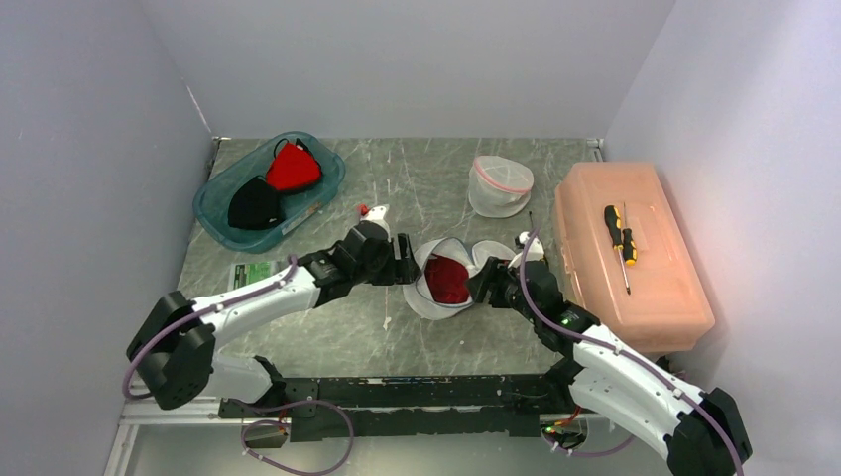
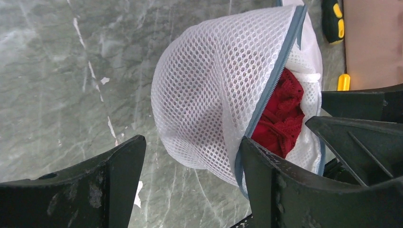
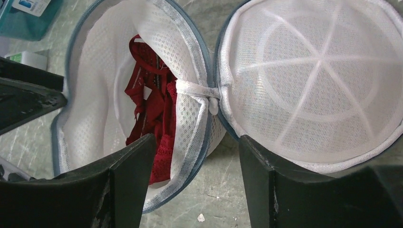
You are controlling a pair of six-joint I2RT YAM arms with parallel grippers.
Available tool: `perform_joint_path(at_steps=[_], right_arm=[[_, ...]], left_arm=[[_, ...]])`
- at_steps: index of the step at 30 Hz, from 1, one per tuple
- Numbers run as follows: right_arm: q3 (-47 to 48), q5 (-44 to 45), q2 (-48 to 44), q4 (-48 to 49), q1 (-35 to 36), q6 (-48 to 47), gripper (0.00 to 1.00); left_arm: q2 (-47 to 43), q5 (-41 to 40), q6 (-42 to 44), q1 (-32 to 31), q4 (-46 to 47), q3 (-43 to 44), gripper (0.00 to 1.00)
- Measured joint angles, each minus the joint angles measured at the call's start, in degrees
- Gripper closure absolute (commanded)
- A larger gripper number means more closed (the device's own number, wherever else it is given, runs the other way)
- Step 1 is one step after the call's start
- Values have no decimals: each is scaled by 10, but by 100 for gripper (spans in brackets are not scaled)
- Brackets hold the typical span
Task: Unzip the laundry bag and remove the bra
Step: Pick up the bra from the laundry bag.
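The white mesh laundry bag [image 1: 436, 297] lies mid-table, unzipped and spread into two round halves. The red bra [image 1: 448, 280] lies in the left half. My left gripper [image 1: 409, 260] is open at the bag's left side; in the left wrist view the mesh dome [image 2: 214, 90] sits between its jaws [image 2: 190, 166], one finger at the blue zipper rim beside the bra [image 2: 280, 118]. My right gripper [image 1: 483, 283] is open at the bag's right side; its wrist view [image 3: 197, 166] shows the bra [image 3: 152, 109] in the left half and the other half [image 3: 309, 80] holding nothing.
A teal tray [image 1: 322, 193] with red and black garments stands at the back left. A second mesh bag with a pink rim [image 1: 501, 185] is at the back. An orange box [image 1: 625, 288] with a screwdriver [image 1: 620, 238] on it stands on the right. A green packet [image 1: 253, 273] lies on the left.
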Motion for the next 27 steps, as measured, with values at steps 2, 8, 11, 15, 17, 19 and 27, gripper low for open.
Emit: perform_joint_path(at_steps=[2,8,11,15,17,19,27], right_arm=[[-6,0,5,12,0,2,38],[-8,-2,25,38,0,4,58],[-8,-3,25,43,0,0,69],[-8,-7,25,44,0,-7,77],[-8,-7,25,43,0,-9,80],[-8,-9,25,43,0,-9,86],[-2,23,5,-12,30,-13,52]], left_arm=[[19,13,4,0,11,1,23],[26,28,3,0,21,0,14],[-23,14,0,0,33,-18,11],[-61,12,2,0,38,-18,13],[-42,23,5,0,42,-4,14],[-11,41,7,0,52,5,18],[95,83,24,-13,52,15,70]])
